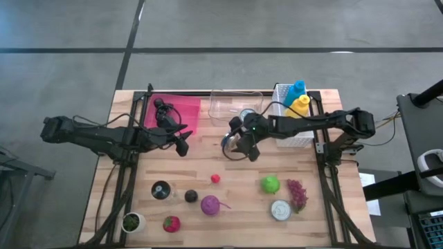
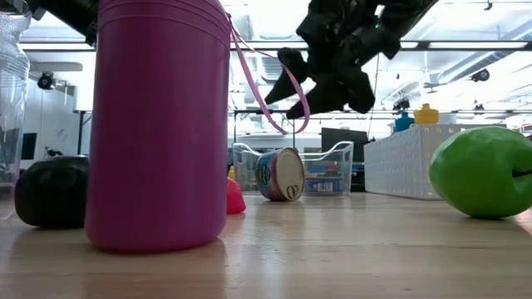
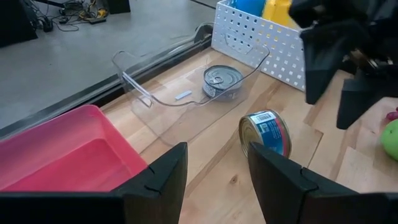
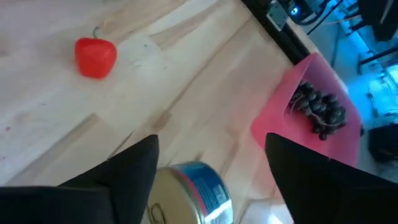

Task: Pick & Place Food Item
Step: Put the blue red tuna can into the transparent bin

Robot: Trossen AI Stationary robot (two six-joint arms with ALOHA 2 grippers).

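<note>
While the right gripper (image 1: 242, 146) hangs with its fingers spread apart and nothing between them, a blue-labelled can (image 1: 229, 143) lies on its side on the wooden table (image 1: 325, 221) directly beneath it. In the low view the can (image 2: 278, 174) rests on the tabletop and the gripper (image 2: 320, 83) is well above it, not touching. The right wrist view shows the can (image 4: 189, 193) between the two dark fingers (image 4: 134, 171), with a small red pepper (image 4: 95, 57) farther off on the wood.

Just behind the can stands a clear plastic bin (image 1: 235, 105) with a second can (image 1: 246, 114) upright inside it. Beside that bin, away from the pink tray (image 1: 173, 114), is a white perforated basket (image 1: 294, 131) holding blue and yellow bottles.

The left gripper (image 1: 181, 143) waits on the other side of the fallen can, near the pink tray, which holds what seems to be a dark bunch of grapes (image 1: 161, 107). Its fingers (image 3: 280, 180) stand partly apart, empty.

Nearer the front edge than the fallen can lie a green apple (image 1: 270, 184) and a purple container (image 1: 210, 205).
</note>
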